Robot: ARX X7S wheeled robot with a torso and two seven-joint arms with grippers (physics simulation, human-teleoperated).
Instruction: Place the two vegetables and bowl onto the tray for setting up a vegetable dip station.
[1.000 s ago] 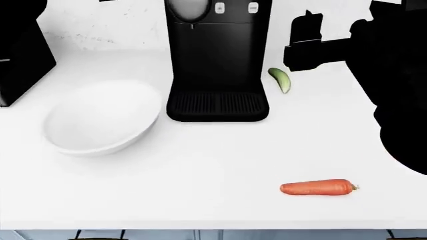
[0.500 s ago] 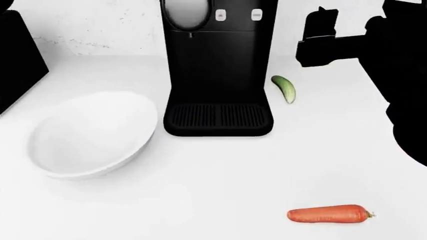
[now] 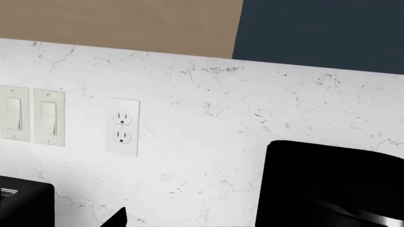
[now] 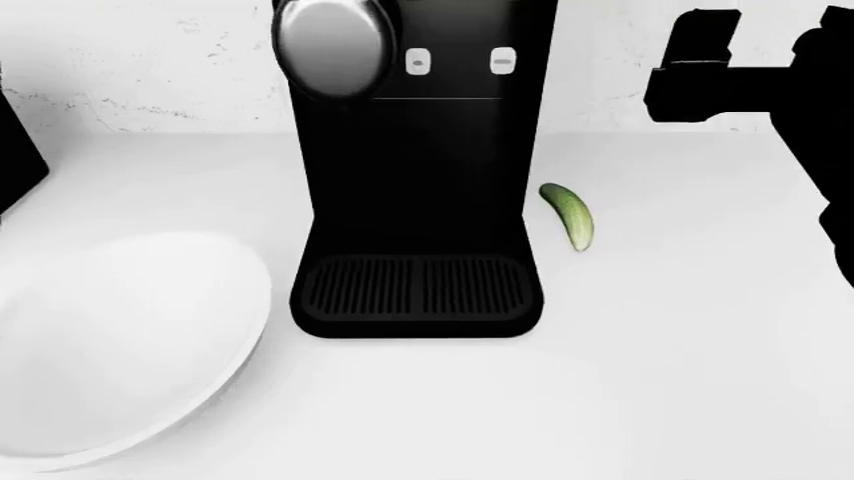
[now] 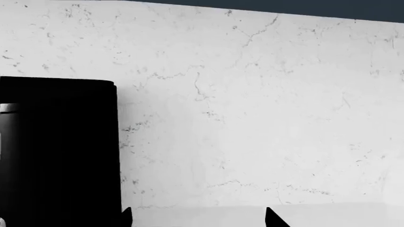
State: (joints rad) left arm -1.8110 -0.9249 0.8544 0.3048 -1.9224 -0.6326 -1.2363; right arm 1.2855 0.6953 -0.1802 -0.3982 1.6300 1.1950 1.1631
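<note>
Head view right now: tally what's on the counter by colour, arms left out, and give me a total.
White: 1, the bowl, cut off by the frame's edge.
Green: 1, the cucumber, lying beside the machine.
Black: 2, the coffee machine and an appliance cut off at the left edge.
Orange: 0, no carrot in this view.
Total: 4.
The tray is not in view either.

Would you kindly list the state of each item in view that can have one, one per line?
Large white round bowl: upright, empty, on the counter, partly cut off by the head view's edge.
Short glossy green cucumber: lying flat on the counter, untouched, beside the black coffee machine.
Right gripper: jaws apart, holding nothing, raised facing the wall.
Left gripper: not in view.
</note>
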